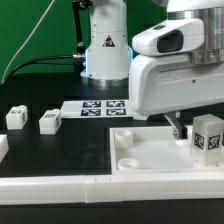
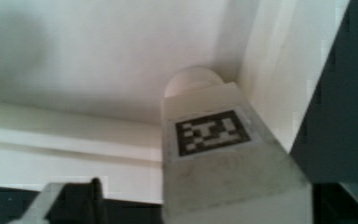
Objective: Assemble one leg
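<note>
One leg (image 1: 208, 136), a small white block with a black-and-white marker, stands at the front right corner of the large white panel (image 1: 150, 152). My gripper (image 1: 198, 130) straddles it. In the wrist view the leg (image 2: 211, 140) runs between the fingers. A dark gap shows between one finger (image 2: 82, 200) and the leg, so the gripper (image 2: 211, 198) is open. The other finger is mostly hidden beside the leg. Two more legs (image 1: 15, 117) (image 1: 50, 121) lie on the black table at the exterior view's left.
The marker board (image 1: 100, 107) lies behind the panel, in front of the robot base (image 1: 105, 45). A white rail (image 1: 60, 186) runs along the table's front edge. The panel has a round corner socket (image 1: 128, 160) near its front left.
</note>
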Robot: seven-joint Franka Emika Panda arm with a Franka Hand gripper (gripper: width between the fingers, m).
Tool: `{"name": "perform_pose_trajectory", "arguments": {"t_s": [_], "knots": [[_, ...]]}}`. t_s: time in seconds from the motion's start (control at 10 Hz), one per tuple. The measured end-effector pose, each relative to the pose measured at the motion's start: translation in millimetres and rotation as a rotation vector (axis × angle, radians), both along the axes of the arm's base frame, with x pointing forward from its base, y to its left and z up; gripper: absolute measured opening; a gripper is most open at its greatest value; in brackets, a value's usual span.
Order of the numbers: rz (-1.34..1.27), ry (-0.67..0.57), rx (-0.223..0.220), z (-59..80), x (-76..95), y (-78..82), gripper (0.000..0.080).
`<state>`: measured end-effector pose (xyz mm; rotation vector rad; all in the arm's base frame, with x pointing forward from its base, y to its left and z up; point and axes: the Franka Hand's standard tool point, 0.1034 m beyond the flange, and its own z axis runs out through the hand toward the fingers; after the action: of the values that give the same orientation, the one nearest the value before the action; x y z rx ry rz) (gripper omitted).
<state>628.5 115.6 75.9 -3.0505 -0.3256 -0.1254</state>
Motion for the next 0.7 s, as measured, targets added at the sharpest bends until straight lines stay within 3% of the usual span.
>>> {"name": "perform_pose_trajectory", "arguments": {"t_s": [0.1, 0.2, 0.3, 0.7], "knots": [[-0.001, 0.000, 0.000, 0.0, 0.0, -0.2, 0.0411], [0.000, 0.000, 0.000, 0.0, 0.0, -0.1, 0.0411], [-0.003, 0.000, 0.000, -0.1, 0.0, -0.2, 0.0291], [-0.427, 0.013, 0.055, -0.9, 0.7, -2.1, 0.0291]]}}
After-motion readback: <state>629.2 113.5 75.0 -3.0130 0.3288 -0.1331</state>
